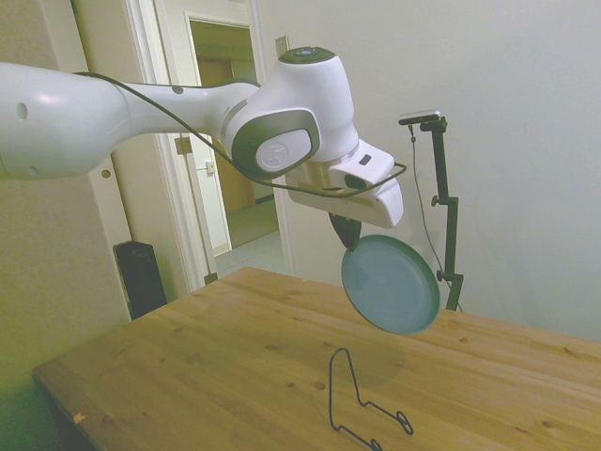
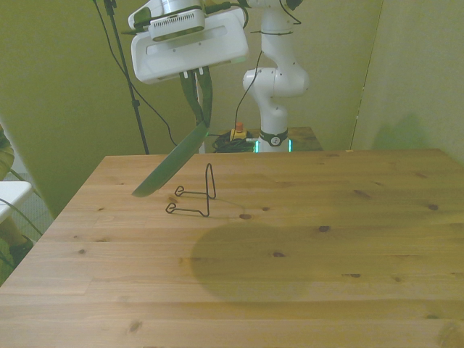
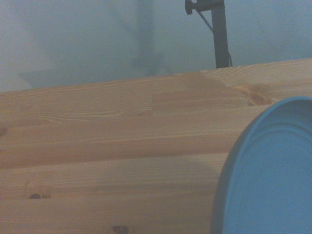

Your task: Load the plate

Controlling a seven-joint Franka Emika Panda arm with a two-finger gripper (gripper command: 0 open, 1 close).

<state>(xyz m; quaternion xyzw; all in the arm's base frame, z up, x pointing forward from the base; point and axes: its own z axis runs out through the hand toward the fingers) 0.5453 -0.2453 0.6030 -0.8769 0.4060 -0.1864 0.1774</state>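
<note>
The teal plate (image 1: 391,283) hangs tilted in the air, held by its upper rim in my gripper (image 1: 346,232), which is shut on it. In the front view the plate (image 2: 170,162) shows nearly edge-on, slanting down toward that view's left, below the gripper (image 2: 199,101). A thin black wire rack (image 1: 362,405) stands on the wooden table, below and a little nearer the camera than the plate in the side view. The rack (image 2: 196,197) sits just right of the plate's lower edge in the front view. The wrist view shows part of the plate (image 3: 268,175) over the tabletop.
The wooden table (image 2: 304,246) stretches wide around the rack, with the arm's shadow on it. A dark speaker (image 1: 139,275) stands on the floor by an open doorway (image 1: 230,150) past the table's far side. A white object (image 2: 11,199) sits off the front view's left edge.
</note>
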